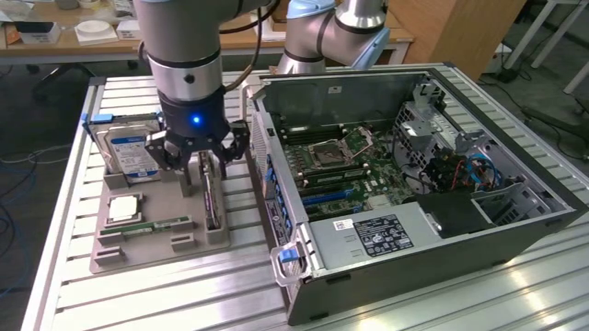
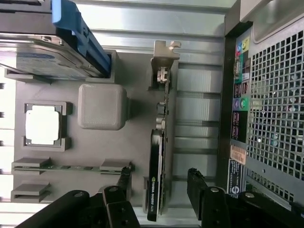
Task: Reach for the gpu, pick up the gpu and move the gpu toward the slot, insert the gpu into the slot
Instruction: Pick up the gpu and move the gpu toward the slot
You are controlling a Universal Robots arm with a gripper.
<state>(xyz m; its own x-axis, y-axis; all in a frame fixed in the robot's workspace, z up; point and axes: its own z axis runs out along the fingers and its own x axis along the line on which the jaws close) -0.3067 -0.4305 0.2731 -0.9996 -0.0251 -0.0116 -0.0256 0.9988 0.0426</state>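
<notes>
- Hovering over the grey holder tray (image 1: 161, 201), my hand (image 1: 204, 164) has its fingers spread apart, one on each side of the gpu (image 1: 212, 200) and gripping nothing.
- In the wrist view the hand (image 2: 159, 179) straddles the gpu (image 2: 156, 161), with a gap showing at either finger.
- The gpu stands on edge in a groove of the tray, with its tan bracket (image 2: 164, 56) at the end away from the fingers.
- Sharing the tray are a blue-labelled hard drive (image 1: 129, 153), upright, a processor chip (image 1: 124, 207), lying flat, and a memory stick (image 1: 152, 225).
- The open computer case (image 1: 442, 231) lies on the counter (image 1: 184, 296) just beside the tray. Its near wall stands between the gpu and the green motherboard (image 1: 368, 172).
- The slot (image 1: 324, 198) lies among long connector strips on that board, and I cannot tell them apart with certainty.
- White lettering runs along the edge of the gpu, and a printed label (image 1: 377, 234) sits on the power supply. I cannot read either.
- The arm hides the far end of the gpu in the exterior view.
</notes>
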